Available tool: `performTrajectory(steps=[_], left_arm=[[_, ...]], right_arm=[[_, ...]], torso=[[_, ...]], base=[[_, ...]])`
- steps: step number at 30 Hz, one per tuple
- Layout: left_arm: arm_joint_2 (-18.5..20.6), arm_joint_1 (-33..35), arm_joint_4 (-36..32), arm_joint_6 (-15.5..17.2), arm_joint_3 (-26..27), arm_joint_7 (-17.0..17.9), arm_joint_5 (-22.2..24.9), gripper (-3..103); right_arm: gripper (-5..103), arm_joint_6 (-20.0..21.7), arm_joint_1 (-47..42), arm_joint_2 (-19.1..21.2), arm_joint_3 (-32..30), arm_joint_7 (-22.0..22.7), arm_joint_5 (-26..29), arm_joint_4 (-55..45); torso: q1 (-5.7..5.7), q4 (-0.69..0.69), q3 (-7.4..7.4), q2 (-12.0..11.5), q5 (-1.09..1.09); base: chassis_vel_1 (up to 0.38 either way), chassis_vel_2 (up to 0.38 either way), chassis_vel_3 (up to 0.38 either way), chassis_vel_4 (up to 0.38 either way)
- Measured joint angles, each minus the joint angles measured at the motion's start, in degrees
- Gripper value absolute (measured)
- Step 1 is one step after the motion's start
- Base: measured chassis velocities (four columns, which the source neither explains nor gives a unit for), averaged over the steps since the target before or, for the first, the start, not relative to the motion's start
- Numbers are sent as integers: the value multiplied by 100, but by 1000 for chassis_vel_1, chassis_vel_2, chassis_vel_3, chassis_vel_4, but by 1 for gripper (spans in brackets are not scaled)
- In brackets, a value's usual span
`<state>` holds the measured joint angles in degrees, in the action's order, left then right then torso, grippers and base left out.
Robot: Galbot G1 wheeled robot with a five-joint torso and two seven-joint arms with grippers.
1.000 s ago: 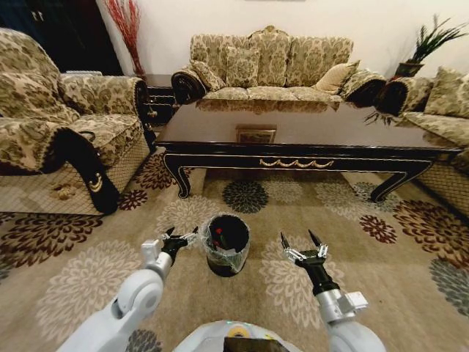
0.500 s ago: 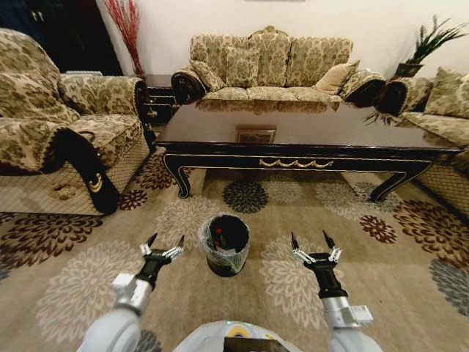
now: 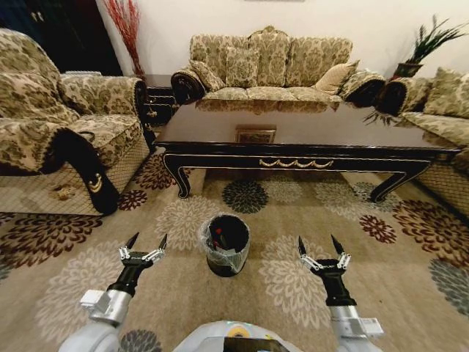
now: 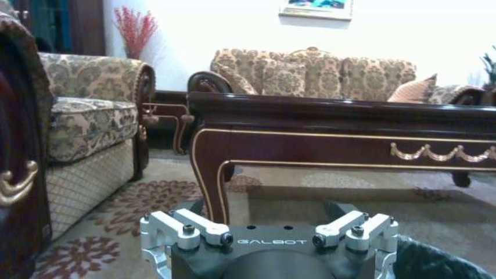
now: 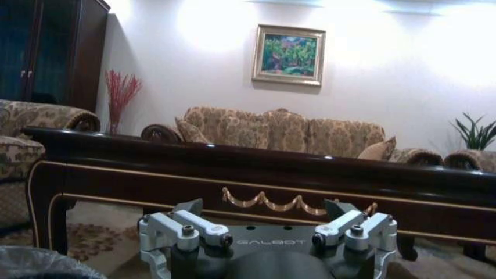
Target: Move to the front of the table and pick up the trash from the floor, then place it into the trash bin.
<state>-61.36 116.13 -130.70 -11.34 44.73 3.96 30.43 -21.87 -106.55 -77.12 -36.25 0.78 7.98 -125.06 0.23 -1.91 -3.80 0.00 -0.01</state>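
Note:
The trash bin (image 3: 227, 246) stands on the patterned floor (image 3: 183, 293) in front of the long dark table (image 3: 308, 150). Inside the bin lies trash (image 3: 218, 234) with a red bit and some white. My left gripper (image 3: 147, 243) hovers open and empty to the left of the bin. To the bin's right, the right gripper (image 3: 318, 246) is also open and empty. The left wrist view shows the left gripper (image 4: 268, 210), the table's leg and apron (image 4: 341, 125) and the bin's liner edge (image 4: 442, 261). The right wrist view shows the right gripper (image 5: 263, 207) facing the table (image 5: 232, 165).
An armchair (image 3: 58, 125) stands at the left, a sofa (image 3: 271, 66) behind the table and another sofa (image 3: 440, 110) at the right. A small side table (image 3: 157, 99) sits in the back left corner. Open carpet lies on both sides of the bin.
The left gripper has drawn back from the bin's rim, leftward and toward me, and stands open. The right gripper has moved slightly right and back. The bin stays put.

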Motion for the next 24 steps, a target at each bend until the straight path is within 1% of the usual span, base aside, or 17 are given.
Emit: performTrajectory(steps=[2, 4, 24], left_arm=[[57, 90, 2, -80, 0, -18, -61, 100], [67, 101, 5, -89, 0, -18, -73, 100], [71, 83, 14, -71, -18, -4, -80, 100]], right_arm=[[100, 38, 23, 20, -63, -26, 20, 42], [100, 47, 28, 24, -71, -30, 23, 47], [100, 66, 34, 34, -70, -31, 33, 49]], torso=[[0, 0, 0, 0, 1], [0, 1, 0, 0, 0], [0, 1, 0, 0, 1]], base=[[0, 0, 0, 0], [0, 0, 0, 0], [0, 0, 0, 0]])
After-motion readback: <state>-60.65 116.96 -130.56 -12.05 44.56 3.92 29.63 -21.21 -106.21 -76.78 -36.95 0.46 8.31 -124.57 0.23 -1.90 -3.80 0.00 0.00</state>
